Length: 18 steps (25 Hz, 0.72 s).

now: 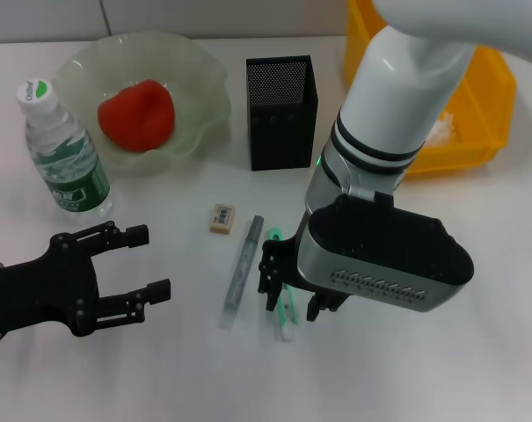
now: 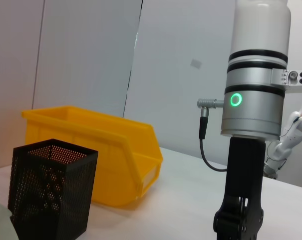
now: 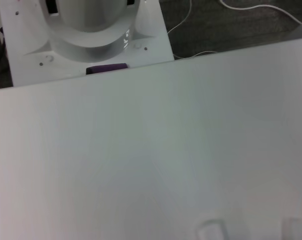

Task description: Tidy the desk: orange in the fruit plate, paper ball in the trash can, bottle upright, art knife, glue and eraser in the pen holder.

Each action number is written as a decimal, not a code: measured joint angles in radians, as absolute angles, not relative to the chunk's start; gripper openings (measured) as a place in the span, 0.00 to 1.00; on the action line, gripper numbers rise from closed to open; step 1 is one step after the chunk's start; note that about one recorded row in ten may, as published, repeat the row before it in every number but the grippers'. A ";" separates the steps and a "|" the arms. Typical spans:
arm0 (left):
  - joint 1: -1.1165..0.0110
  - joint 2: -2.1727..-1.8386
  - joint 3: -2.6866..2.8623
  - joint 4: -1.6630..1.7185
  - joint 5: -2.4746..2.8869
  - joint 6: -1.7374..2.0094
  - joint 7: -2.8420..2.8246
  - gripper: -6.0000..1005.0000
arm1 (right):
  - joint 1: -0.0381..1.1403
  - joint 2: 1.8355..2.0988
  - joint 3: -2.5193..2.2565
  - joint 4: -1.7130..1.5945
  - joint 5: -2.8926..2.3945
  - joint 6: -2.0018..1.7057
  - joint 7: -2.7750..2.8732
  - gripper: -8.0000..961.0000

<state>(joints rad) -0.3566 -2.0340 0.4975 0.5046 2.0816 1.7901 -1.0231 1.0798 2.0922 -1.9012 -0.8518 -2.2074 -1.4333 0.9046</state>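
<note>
The orange point(image 1: 135, 114) lies in the pale green fruit plate point(image 1: 200, 79) at the back left. Beside it the bottle point(image 1: 63, 149) stands upright. The black mesh pen holder point(image 1: 283, 110) point(image 2: 51, 195) stands at the back middle. The eraser point(image 1: 222, 218) lies in front of it, next to a grey stick-shaped item point(image 1: 242, 271) and a green and white item point(image 1: 285, 318); I cannot tell which is the glue and which the art knife. My right gripper point(image 1: 290, 306) is low over the green item, open, with fingers on both sides. My left gripper point(image 1: 158, 261) is open at the front left, holding nothing.
A yellow bin point(image 1: 490, 105) point(image 2: 106, 160) stands at the back right with something white and crumpled point(image 1: 443, 130) inside, half hidden by my right arm point(image 2: 250, 100). The right wrist view shows only bare white table point(image 3: 151, 165) and the robot's base.
</note>
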 joint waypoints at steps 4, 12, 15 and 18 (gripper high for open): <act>-0.355 -2.034 0.497 0.505 2.082 1.790 -1.023 0.81 | 1.083 2.092 -1.916 -0.841 -2.201 -1.422 0.908 0.51; -0.354 -2.033 0.498 0.505 2.082 1.787 -1.023 0.81 | 1.085 2.092 -1.951 -0.816 -2.178 -1.379 0.902 0.47; -0.351 -2.033 0.498 0.505 2.082 1.781 -1.023 0.81 | 1.088 2.092 -1.970 -0.807 -2.156 -1.363 0.894 0.43; -0.349 -2.035 0.499 0.505 2.082 1.780 -1.021 0.81 | 1.089 2.092 -1.974 -0.802 -2.149 -1.355 0.890 0.43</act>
